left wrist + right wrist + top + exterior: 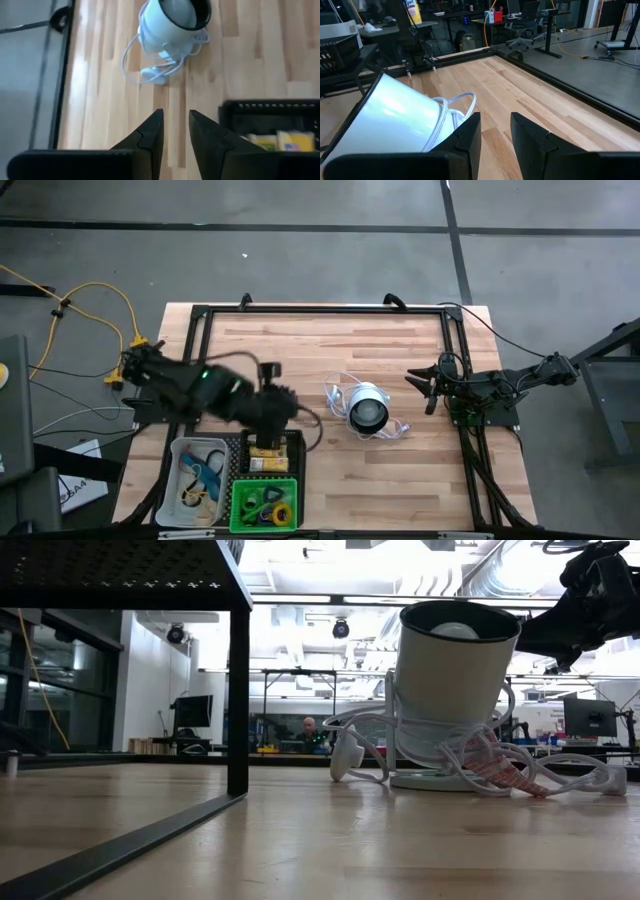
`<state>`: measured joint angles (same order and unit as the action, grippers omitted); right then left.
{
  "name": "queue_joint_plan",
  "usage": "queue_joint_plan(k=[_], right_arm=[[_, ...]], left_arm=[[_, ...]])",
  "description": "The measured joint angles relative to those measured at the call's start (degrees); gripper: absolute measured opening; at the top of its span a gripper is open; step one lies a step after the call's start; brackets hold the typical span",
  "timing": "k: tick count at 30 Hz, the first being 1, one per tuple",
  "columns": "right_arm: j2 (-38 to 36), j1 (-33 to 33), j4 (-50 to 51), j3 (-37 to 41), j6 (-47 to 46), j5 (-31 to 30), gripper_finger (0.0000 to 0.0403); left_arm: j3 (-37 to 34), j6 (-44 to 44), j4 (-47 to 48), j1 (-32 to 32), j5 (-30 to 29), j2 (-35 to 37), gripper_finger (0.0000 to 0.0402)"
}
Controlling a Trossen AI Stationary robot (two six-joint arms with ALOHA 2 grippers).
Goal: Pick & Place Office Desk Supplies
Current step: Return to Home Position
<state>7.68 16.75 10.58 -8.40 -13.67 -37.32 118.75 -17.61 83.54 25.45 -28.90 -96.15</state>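
left gripper (175, 131) hovering over black tray (297, 442), lower left of high view — fingers slightly apart, pinching nothing. yellow-and-white packs (266, 463) lying in it; loops (268, 502) sitting in green tray (236, 502) below, cords (200, 473) in clear tray (178, 465) beside — grouped by kind, so sorting looking finished. right gripper (495, 132) waiting at right edge, slightly spread, empty, parked clear of round white-and-black object (368, 411) at centre.

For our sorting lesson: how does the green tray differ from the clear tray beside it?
The green tray holds small coloured loops; the clear tray holds thin cords. The green tray is opaque and shorter; the clear tray is see-through and longer. Both sit side by side, open-topped, each holding supplies.
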Motion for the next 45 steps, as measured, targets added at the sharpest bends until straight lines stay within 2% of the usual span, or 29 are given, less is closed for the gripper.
queue_joint_plan(k=[3, 7, 15, 22, 28, 37, 41, 45], right_arm=[[0.0, 0.0, 0.01, 0.0, 0.0, 0.0, 0.0094], [0.0, -0.02, -0.01, 0.0, 0.0, -0.02, 0.0094], [0.0, -0.02, 0.0, 0.0, 0.0, 0.0, 0.0094], [0.0, 0.0, -0.01, 0.0, 0.01, 0.0, 0.0094], [0.0, -0.02, -0.01, 0.0, 0.0, -0.02, 0.0094], [0.0, 0.0, 0.01, 0.0, 0.0, 0.0, 0.0094], [0.0, 0.0, 0.01, 0.0, 0.0, 0.0, 0.0094], [0.0, -0.02, 0.01, 0.0, 0.0, 0.0, 0.0094]], left_arm=[[-6.11, 7.2, -8.85, -5.12, 5.71, 3.02, 0.0086], [-19.72, 15.55, -22.26, -14.39, 16.0, 9.89, 0.0086], [-42.69, 25.79, -44.93, -32.13, 33.93, 21.74, 0.0086], [-55.94, 26.8, -57.22, -41.48, 47.13, 25.31, 0.0086], [-65.06, 27.84, -65.13, -50.61, 62.09, 28.55, 0.0086], [-80.34, 27.08, -80.16, -61.7, 62.39, 39.57, 0.0086], [-87.04, 25.91, -86.88, -63.69, 60.01, 44.05, 0.0086], [-92.52, 25.0, -90.48, -64.97, 60.06, 48.66, 0.0086]])
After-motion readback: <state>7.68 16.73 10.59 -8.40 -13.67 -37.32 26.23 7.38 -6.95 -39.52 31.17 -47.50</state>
